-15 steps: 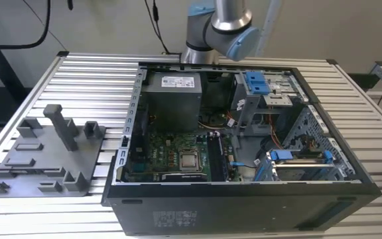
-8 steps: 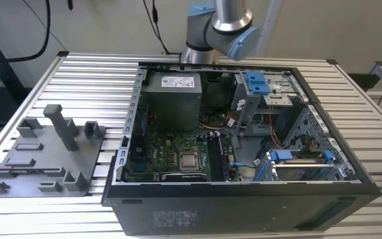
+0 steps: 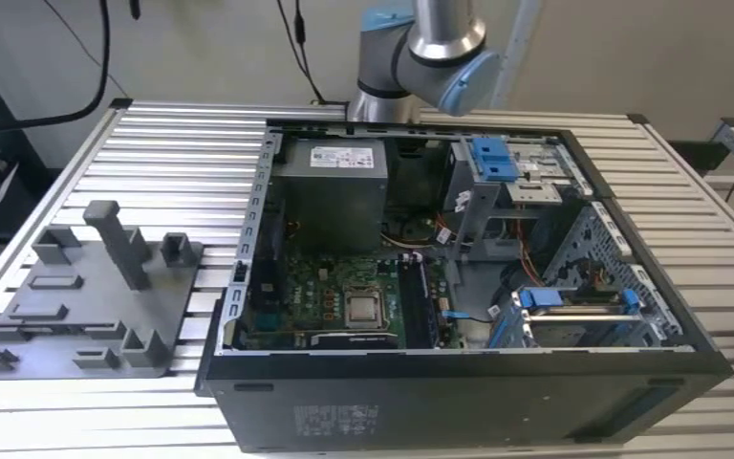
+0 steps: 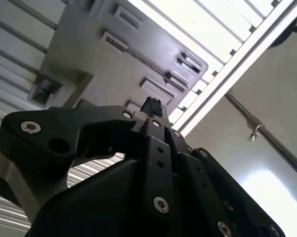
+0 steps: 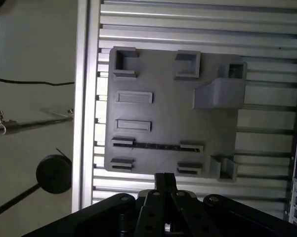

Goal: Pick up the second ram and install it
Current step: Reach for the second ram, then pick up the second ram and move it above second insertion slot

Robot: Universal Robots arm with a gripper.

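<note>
The gripper (image 5: 164,178) has its jaws pressed together with nothing between them, above the grey holder plate (image 5: 163,113). The second ram (image 5: 155,146) stands on edge in that plate's slotted rests, apart from the fingertips. An open computer case (image 3: 469,402) sits beside the plate.

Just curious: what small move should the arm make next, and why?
Probably shift the black gripper over the thin dark memory stick, seated in the grey plastic tray; in the first wrist view the shut fingers sit off to its side, holding nothing.
</note>
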